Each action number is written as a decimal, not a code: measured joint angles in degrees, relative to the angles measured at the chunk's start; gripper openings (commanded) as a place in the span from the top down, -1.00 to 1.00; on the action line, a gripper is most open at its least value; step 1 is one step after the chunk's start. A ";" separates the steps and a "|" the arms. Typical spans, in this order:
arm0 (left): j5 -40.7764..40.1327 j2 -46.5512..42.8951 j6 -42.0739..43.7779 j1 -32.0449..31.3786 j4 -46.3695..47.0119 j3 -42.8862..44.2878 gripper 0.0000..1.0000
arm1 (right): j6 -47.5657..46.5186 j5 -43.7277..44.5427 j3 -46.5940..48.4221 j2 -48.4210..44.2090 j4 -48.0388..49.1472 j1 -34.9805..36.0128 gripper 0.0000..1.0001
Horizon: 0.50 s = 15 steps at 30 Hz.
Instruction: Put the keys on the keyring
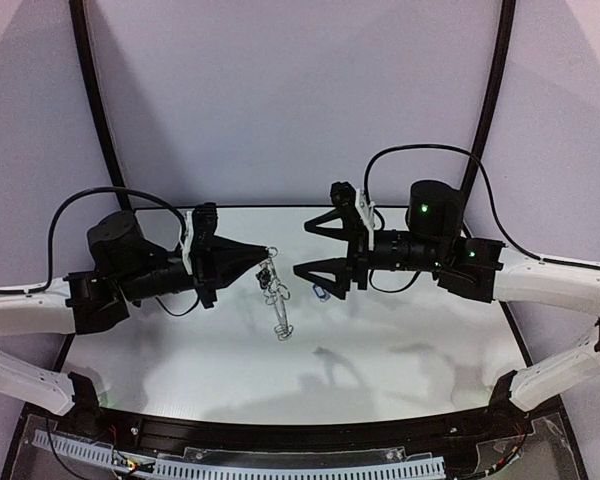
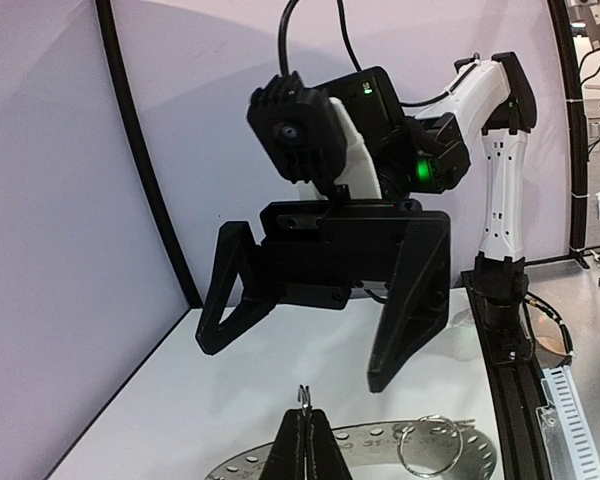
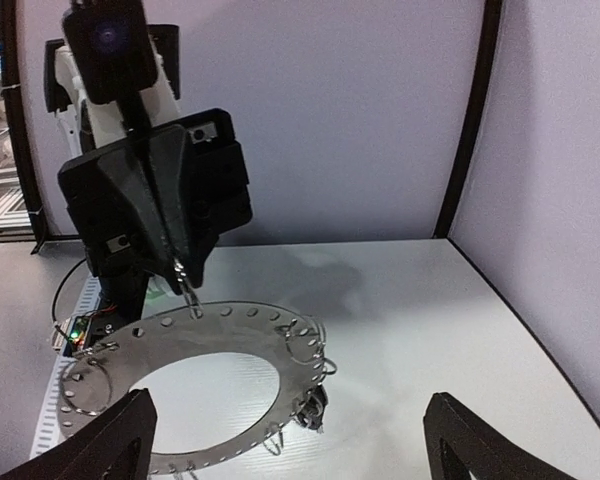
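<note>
The keyring (image 3: 230, 326), a flat grey disc with a big hole and wire loops on its rim, hangs from one loop. My left gripper (image 1: 267, 255) is shut on that loop, its fingertips (image 2: 306, 418) pinching the wire above the disc (image 2: 380, 448). Across from it my right gripper (image 1: 306, 247) stands wide open and empty, facing the ring, which hangs just beyond its fingertips (image 3: 110, 440). A small key with a blue tag (image 1: 322, 292) shows just right of the ring. A small dark key (image 3: 313, 408) sits at the ring's near rim; I cannot tell whether it hangs on it.
The white table (image 1: 400, 350) is closed in by pale walls with black corner posts (image 1: 100, 120). The two grippers face each other a short way apart at mid-table. A cable tray (image 1: 280, 465) runs along the near edge.
</note>
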 measured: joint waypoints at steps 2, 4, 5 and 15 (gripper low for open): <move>-0.81 -0.68 -0.59 0.00 1.68 -1.99 0.99 | 1.40 1.01 0.19 0.38 -1.02 -0.24 -0.95; -1.76 -1.49 -1.33 0.00 3.94 -4.63 0.98 | 2.37 1.02 0.40 0.86 -1.66 -0.55 -0.94; -2.25 -1.76 -1.75 0.00 4.88 -5.78 0.98 | 2.58 0.78 0.45 1.02 -1.74 -0.70 -0.91; -3.85 -0.86 -7.75 0.02 16.81 -9.87 0.99 | 2.47 -14.19 4.15 6.52 2.22 -0.99 -0.16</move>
